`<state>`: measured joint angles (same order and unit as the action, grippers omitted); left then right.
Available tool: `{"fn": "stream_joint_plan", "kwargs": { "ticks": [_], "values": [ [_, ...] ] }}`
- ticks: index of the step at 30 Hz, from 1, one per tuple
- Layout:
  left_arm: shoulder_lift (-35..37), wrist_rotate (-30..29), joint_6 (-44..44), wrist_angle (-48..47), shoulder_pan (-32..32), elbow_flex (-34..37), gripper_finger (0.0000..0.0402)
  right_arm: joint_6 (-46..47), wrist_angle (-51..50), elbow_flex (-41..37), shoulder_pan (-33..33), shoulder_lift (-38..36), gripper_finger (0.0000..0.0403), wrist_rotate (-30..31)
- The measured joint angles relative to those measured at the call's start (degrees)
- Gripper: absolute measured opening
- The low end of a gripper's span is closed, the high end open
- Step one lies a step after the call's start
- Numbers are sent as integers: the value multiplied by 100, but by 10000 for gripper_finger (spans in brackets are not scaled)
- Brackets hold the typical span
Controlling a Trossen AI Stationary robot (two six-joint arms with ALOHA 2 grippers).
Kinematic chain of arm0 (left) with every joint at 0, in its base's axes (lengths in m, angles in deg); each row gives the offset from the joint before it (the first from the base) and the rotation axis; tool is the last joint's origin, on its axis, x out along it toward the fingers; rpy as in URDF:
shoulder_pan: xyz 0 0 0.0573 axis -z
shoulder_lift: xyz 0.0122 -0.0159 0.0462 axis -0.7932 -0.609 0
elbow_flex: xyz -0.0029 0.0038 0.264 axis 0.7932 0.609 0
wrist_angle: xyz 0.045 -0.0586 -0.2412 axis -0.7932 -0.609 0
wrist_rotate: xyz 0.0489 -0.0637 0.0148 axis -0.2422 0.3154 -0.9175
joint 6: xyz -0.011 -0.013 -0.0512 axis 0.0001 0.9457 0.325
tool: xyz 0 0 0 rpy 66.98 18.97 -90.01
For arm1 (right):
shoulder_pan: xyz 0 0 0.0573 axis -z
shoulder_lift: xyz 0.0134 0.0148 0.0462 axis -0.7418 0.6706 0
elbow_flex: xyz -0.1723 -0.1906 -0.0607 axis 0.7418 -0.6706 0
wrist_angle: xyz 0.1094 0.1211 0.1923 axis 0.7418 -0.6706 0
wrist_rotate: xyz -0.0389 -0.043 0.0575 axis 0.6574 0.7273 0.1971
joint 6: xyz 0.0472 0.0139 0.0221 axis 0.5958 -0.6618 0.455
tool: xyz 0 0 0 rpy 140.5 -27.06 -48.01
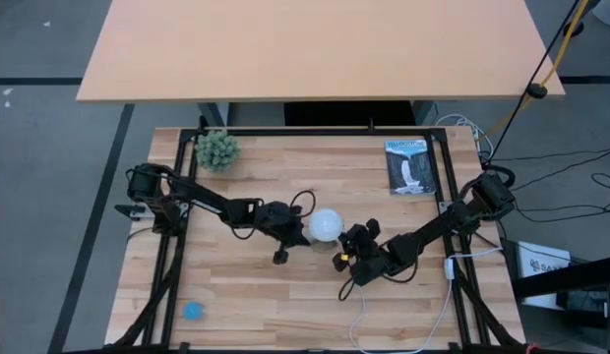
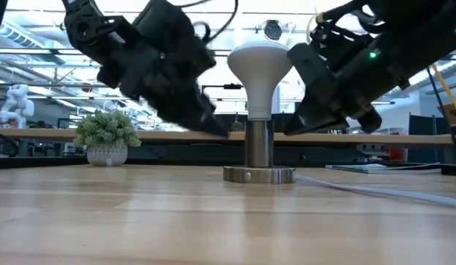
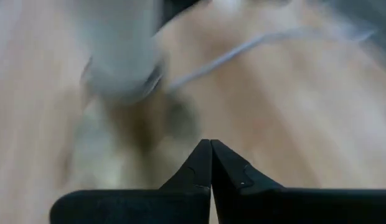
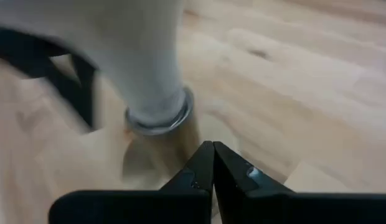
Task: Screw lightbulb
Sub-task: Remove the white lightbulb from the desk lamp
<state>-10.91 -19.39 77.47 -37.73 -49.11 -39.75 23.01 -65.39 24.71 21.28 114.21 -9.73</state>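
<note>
The white lightbulb stands upright at the table's middle. Its narrow base sits in the metal socket, whose round foot rests on the wood. My left gripper is shut and slants down toward the socket's left side, a small gap from it. In the left wrist view the gripper is short of the blurred socket. My right gripper is shut and slants down at the socket's right side, also apart from it. The right wrist view shows the gripper close to the socket's rim.
A white cord runs from the socket toward the table's near right corner. A small potted plant stands far left and a booklet lies far right. A blue disc lies near left.
</note>
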Motion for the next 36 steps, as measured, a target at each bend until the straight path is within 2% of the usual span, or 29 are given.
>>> {"fn": "stream_joint_plan", "kwargs": {
  "ticks": [3, 6, 13, 19, 26, 29, 34, 36],
  "values": [
    [0, -441, 7, -431, -118, 0, 0, -85, 101, 0, -142, -1, 0, -180],
    [0, -704, 133, -435, -320, 0, 0, -560, 554, 2, -280, -1, 0, -324],
    [0, -927, 114, 811, -679, 1, 0, -1564, 1372, 4, -299, -3, 0, -339],
    [0, -415, -196, 1222, -651, 0, 0, -1704, 1343, 4, -40, -3, 0, -311],
    [0, -351, -202, 986, -480, 0, 0, -1606, 1115, 4, 33, -5, 0, -91],
    [0, -208, -153, 934, -386, 0, 0, -1367, 882, 2, 24, -5, 0, 226],
    [0, 664, -106, 937, -161, 0, 0, -422, 197, 4, 33, -10, 0, 302],
    [0, 625, -111, 783, -50, 0, 0, -53, -112, 4, 21, -10, 0, 274]
  ]
}}
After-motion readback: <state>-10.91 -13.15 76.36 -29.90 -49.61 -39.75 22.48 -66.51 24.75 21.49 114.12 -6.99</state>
